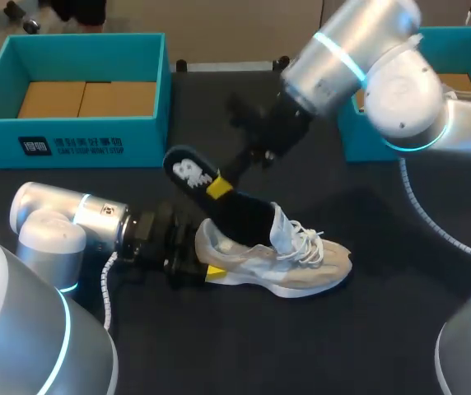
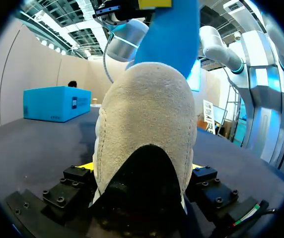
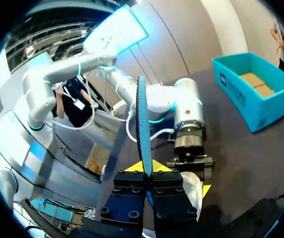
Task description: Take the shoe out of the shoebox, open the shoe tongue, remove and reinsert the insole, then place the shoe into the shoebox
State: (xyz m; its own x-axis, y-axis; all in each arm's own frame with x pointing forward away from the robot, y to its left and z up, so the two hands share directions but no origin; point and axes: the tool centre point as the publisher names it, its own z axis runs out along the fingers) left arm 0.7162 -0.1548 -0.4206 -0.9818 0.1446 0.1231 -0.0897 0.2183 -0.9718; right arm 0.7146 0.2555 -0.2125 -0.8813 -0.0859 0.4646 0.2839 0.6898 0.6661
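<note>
- The left gripper (image 1: pixel 199 258) is clamped on the heel of the shoe (image 1: pixel 289 262), which lies mid-table with its toe toward 3 o'clock.
- The right gripper (image 1: pixel 220 188) pinches the insole (image 1: pixel 188 170), which slants from the shoe's opening toward 10 o'clock.
- This looks like the insole step, though I cannot tell whether it is coming out or going in. The next move should follow that slant while the heel is held firm.
- A shoebox (image 1: pixel 71 136) stands at 10 o'clock.

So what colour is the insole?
The insole is black with a white picture; head view shows it best.

Left gripper (image 2: pixel 141 167) clamps beige suede shoe (image 2: pixel 144 114) at heel; blue insole (image 2: pixel 174 34) stands up from it, right gripper (image 2: pixel 154 4) holding top
</note>
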